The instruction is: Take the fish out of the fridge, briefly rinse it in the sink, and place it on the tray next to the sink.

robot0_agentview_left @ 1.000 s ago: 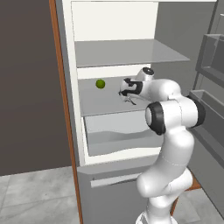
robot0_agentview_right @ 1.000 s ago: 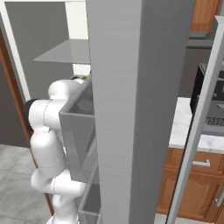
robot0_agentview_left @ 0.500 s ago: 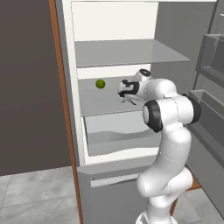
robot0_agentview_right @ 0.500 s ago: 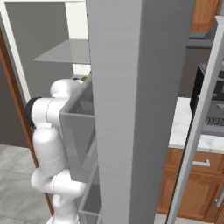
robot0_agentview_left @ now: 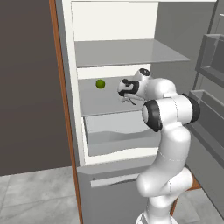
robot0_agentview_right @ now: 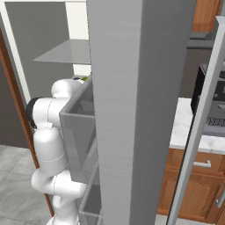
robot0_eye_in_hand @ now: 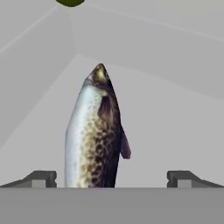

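Scene: A white robot arm, rising from the lower right of the left base view, reaches into an open fridge (robot0_agentview_left: 74, 113) with a white interior and grey shelves.
Pincer: The pincer (robot0_eye_in_hand: 111, 177) is spread wide and holds nothing; its two dark tips stand at the lower left and lower right of the hand view. In the left base view the pincer (robot0_agentview_left: 125, 90) sits at centre frame, over the middle shelf.
Fish: The fish (robot0_eye_in_hand: 96, 131) lies on the shelf in the middle of the hand view, between the two tips, its head toward the top of the frame. Its tail end is hidden at the bottom edge.
Lime: A lime (robot0_agentview_left: 100, 83) rests on the same shelf, left of the pincer and apart from it.
Step in hand: Likely closing in to grasp the fish.
Doing it well: Keep the body centred between the tips, come low to the shelf, then squeeze across its thick middle, staying away from the lime.
Count: one fish, one lime, one pincer.
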{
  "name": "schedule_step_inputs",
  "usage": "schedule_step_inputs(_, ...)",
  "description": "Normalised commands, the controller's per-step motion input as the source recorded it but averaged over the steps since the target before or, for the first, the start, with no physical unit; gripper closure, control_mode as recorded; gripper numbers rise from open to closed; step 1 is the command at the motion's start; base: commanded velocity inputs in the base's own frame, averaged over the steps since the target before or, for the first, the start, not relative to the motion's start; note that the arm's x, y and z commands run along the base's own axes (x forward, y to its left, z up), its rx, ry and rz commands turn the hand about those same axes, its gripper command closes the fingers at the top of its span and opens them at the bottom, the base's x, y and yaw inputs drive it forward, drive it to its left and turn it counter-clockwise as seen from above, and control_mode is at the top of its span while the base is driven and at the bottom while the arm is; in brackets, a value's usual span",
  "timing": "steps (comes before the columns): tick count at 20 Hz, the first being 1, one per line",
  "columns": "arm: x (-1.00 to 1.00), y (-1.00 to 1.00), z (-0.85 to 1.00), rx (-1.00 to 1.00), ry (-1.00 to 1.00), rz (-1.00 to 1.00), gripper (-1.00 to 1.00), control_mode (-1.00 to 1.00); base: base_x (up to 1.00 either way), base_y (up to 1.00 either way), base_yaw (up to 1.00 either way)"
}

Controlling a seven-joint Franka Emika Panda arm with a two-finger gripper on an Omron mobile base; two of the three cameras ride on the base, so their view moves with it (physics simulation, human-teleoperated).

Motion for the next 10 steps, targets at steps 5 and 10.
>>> schedule_step_inputs(5, 0.00, 0.10, -0.56, 0.00, 0.00, 0.00, 1.00, -1.00, 0.00, 0.00, 0.00)
schedule_step_inputs(10, 0.00, 0.00, -0.11, 0.00, -0.02, 0.00, 1.00, -1.00, 0.00, 0.00, 0.00)
